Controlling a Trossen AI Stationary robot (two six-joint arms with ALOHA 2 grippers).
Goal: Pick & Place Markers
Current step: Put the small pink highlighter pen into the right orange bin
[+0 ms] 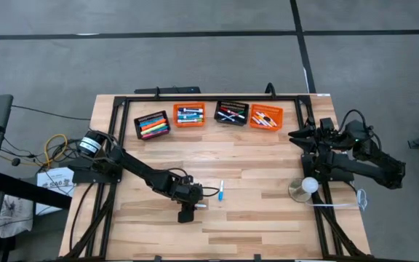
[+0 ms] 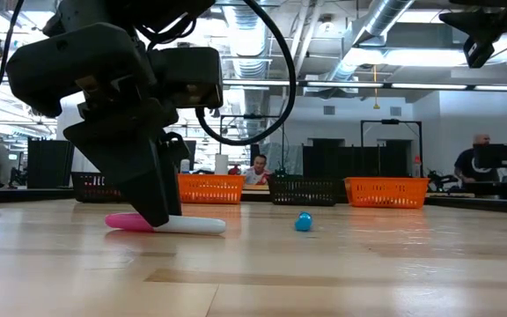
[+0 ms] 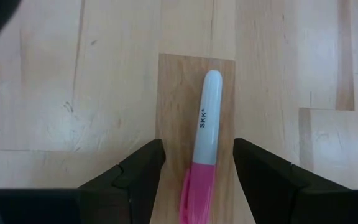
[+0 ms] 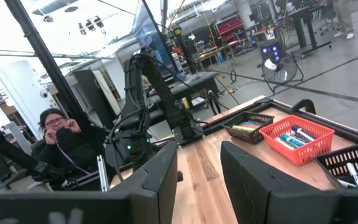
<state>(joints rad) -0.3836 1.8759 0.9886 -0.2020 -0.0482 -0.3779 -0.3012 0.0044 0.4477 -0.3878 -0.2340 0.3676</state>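
Observation:
A white marker with a pink cap point(image 3: 205, 143) lies flat on the wooden table point(image 1: 253, 225); the low view shows this marker point(image 2: 187, 225) on its side. My left gripper point(image 3: 197, 149) points steeply down over its pink end, open, one finger on each side with a gap to the marker. From above, my left gripper point(image 1: 188, 211) is near the table's middle front. A blue marker point(image 1: 221, 191) lies just right of it, and the blue marker point(image 2: 303, 221) also appears in the low view. My right gripper point(image 4: 199, 155) waits raised and level at the table's right side point(image 1: 297, 135), only slightly open and holding nothing.
Along the far edge stand a black basket point(image 1: 152, 124), an orange basket point(image 1: 189, 115), a second black basket point(image 1: 231, 113) and a second orange basket point(image 1: 266, 116), all holding markers. A white ball on a round base point(image 1: 308, 188) stands at the right edge. People sit beyond the table.

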